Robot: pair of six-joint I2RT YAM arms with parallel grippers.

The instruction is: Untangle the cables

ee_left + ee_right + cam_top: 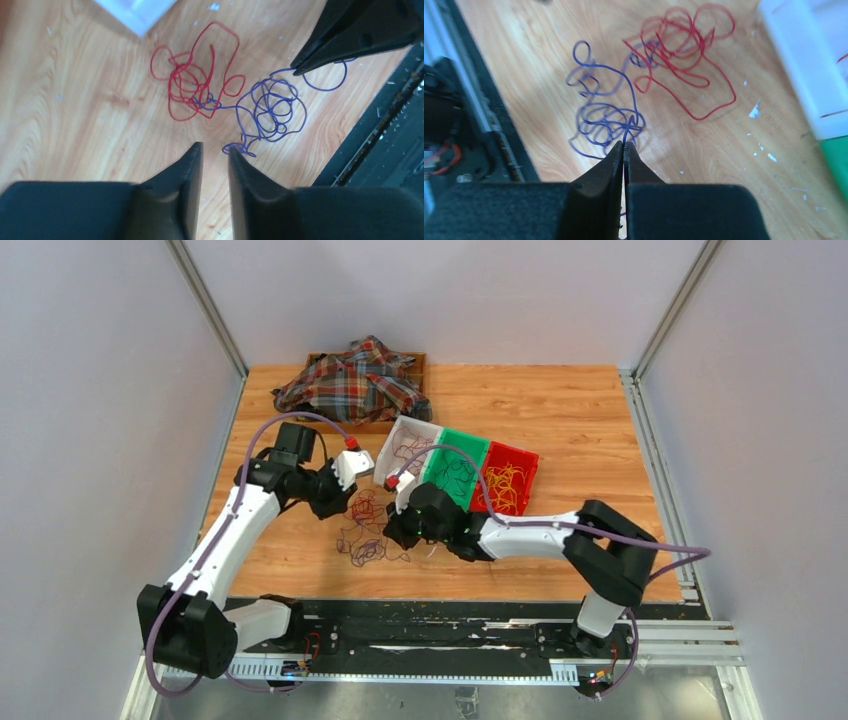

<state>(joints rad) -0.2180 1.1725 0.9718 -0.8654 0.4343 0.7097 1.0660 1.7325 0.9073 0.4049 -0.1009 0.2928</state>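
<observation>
Right fingers: the right fingers (624,148) are pressing together, pinching a strand of the blue-purple cable (606,122) at their very tips.
Left fingers: the left fingers (198,152) are standing slightly spread, with a narrow gap showing between them. They are gripping nothing and hovering over bare wood, with a small blue-purple loop lying just beside their tips.
Cables: the cables (365,530) are lying loose on the counter between the two arms. The red cable (684,55) is coiling on the far side and the blue-purple cable on the near side. One blue-purple strand is running into the red loops and linking the two.
Counter: the wooden counter (560,410) is carrying the tangle left of centre, toward its near edge.
Trays: a white tray (408,445), a green tray (458,465) and a red tray (510,480) are sitting in a row, far and right of the tangle. Each is holding more thin wire.
Cloth: a plaid cloth (352,380) is lying heaped at the far left.
</observation>
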